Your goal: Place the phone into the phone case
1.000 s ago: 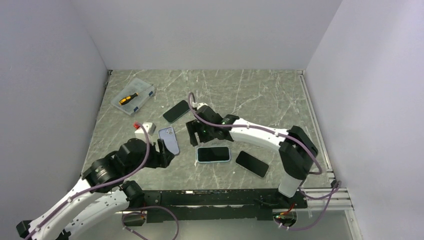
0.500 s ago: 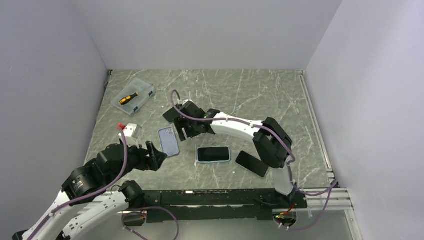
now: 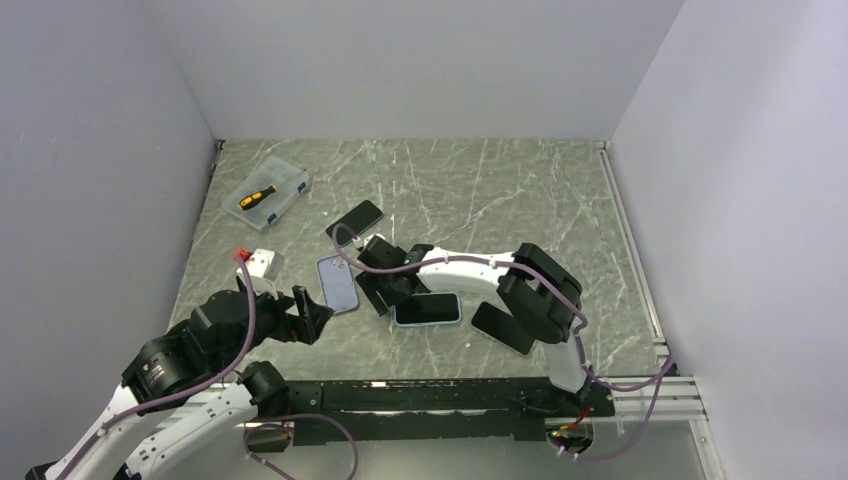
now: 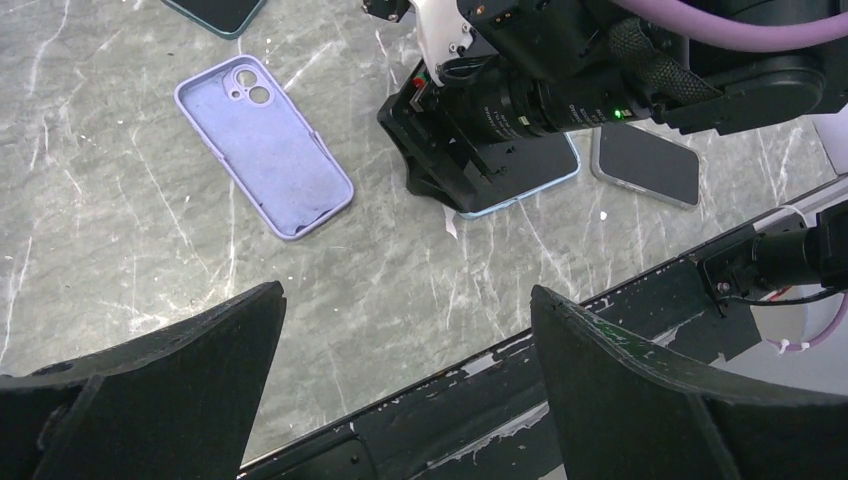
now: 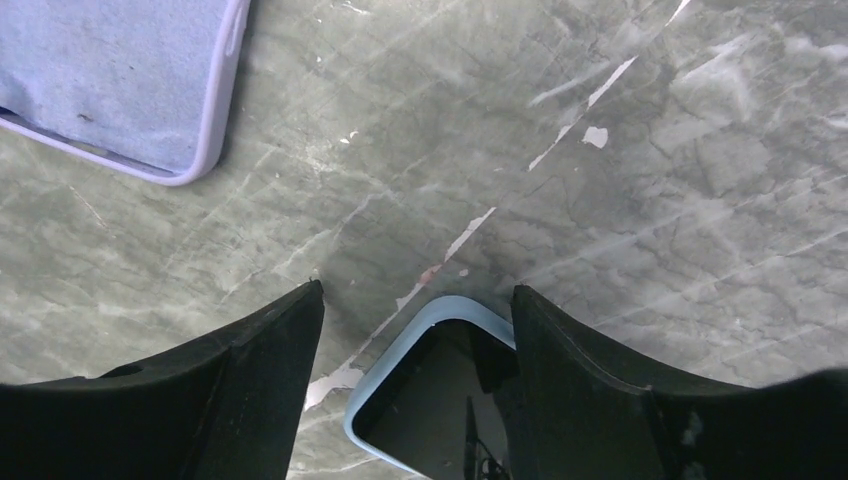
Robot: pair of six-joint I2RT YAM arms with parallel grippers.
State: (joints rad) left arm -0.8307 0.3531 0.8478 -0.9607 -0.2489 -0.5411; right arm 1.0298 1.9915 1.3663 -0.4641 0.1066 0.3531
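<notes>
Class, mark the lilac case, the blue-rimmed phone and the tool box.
lilac case (image 4: 265, 160): left wrist view, inner lining
blue-rimmed phone (image 3: 437, 309): top external view, dark screen
tool box (image 3: 285, 183): top external view, lid

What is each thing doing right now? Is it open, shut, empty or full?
Purple case: empty, lying flat, inside facing up.
Blue-edged phone: flat, screen dark, not in the case.
Phone on the right: flat, screen dark.
Phone at the back: flat, screen dark.
Clear box: holds a screwdriver; lid, cannot tell.
Left gripper: open, holding nothing.
Right gripper: open, over the blue-edged phone's corner.
</notes>
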